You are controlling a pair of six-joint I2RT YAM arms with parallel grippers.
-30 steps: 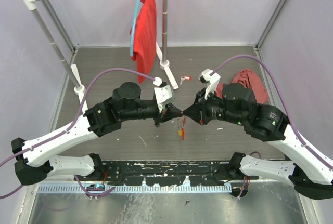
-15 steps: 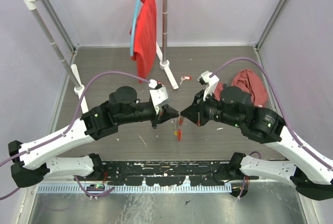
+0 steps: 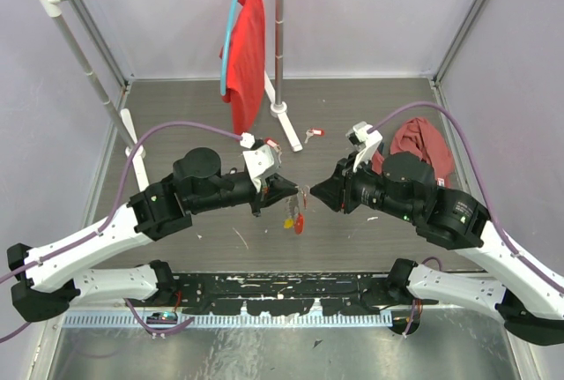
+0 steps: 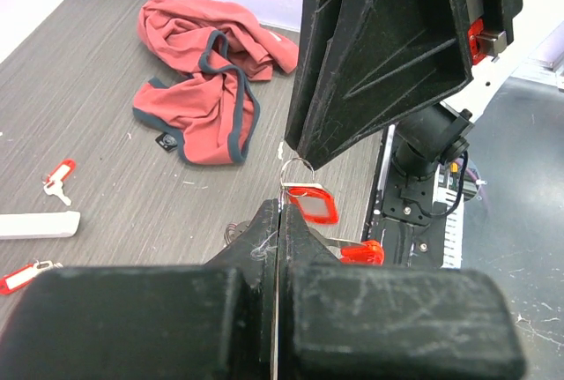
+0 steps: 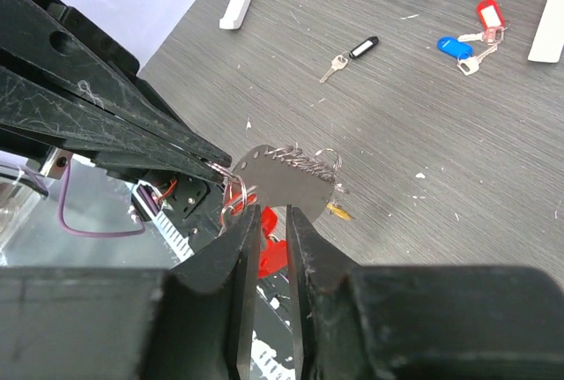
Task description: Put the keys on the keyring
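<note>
**Overhead view.** Your left arm comes in from the lower left and your right arm from the lower right. Both are stretched high over the bench (image 3: 370, 107). The left gripper (image 3: 293, 188) and right gripper (image 3: 315, 193) face each other tip to tip, just apart. The keyring (image 3: 298, 219) hangs under the left tips, but its chain is too fine to resolve here. Loose keys (image 3: 310, 133) lie well beyond, near the rack foot (image 3: 286, 120).

**Left wrist view.** Your left jaws are pressed fully together and pinch the keyring's wire loop at their tip. A red tag (image 4: 310, 204) dangles under the loop. The right gripper's body blocks the upper frame.

**Right wrist view.** Your right jaws stand at a narrow gap and clamp nothing that can be verified. Red plastic shows through the gap, lower down. The chain hangs from the left tips. A black-tagged key (image 5: 351, 52), a blue-tagged key (image 5: 456, 47) and a red-tagged key (image 5: 486, 17) lie on the bench beyond.
</note>
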